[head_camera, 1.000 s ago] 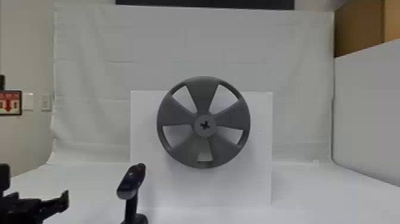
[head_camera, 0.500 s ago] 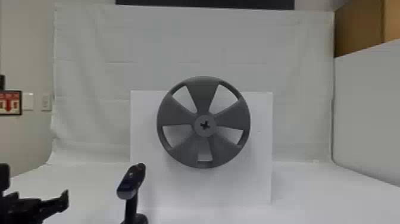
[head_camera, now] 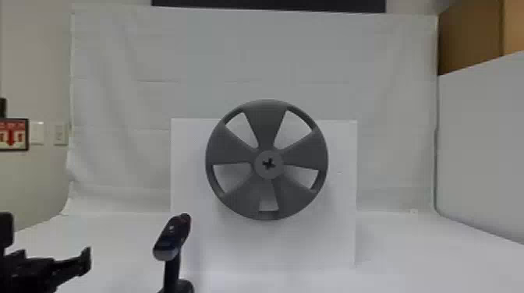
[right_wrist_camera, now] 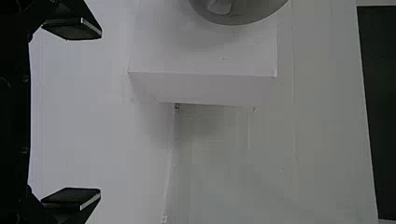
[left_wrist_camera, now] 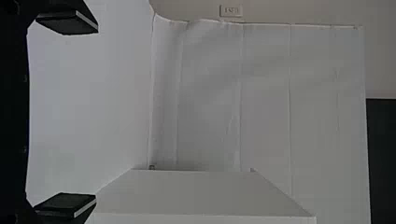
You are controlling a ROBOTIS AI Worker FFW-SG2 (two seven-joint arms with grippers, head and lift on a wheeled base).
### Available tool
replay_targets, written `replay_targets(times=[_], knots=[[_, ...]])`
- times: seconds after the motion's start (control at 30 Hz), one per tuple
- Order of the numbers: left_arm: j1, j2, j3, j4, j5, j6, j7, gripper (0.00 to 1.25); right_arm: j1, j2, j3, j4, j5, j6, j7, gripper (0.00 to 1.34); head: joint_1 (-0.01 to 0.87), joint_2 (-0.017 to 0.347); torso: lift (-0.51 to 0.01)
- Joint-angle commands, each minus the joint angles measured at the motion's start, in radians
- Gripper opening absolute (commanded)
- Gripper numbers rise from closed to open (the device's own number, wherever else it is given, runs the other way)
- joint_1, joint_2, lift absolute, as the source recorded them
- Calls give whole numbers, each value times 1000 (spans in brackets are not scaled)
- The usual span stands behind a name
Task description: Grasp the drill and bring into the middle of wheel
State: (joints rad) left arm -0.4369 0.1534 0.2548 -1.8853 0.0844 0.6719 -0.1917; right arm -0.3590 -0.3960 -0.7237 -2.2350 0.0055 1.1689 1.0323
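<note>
Black drill (head_camera: pixel 172 238), one: upright on the tabletop (head_camera: pixel 409 255), grip vertical, barrel running away from the robot and slanting slightly right. Location: to the right of the left hand (left_wrist_camera: pixel 95 114), apart from it; low and left of the wheel (head_camera: pixel 238 150). Left hand: the nearer, by judgement; fingers spread, nothing between them. Right hand (right_wrist_camera: pixel 100 114): also unclosed, empty. Approach required: rightward, fingers either side of the upright grip; thereafter up, right and forward to the wheel's hub (head_camera: pixel 260 171).
</note>
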Motion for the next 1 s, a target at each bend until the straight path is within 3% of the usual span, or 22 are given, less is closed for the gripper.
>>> replay_targets(times=[0.0, 0.97], knots=[[0, 0, 0, 0, 2, 0, 0, 1250, -1, 0, 0, 0, -1, 0, 0, 1227, 0, 0, -406], [0, 0, 0, 2, 9, 0, 0, 1250, -1, -1, -5, 0, -2, 0, 0, 1227, 0, 0, -406]])
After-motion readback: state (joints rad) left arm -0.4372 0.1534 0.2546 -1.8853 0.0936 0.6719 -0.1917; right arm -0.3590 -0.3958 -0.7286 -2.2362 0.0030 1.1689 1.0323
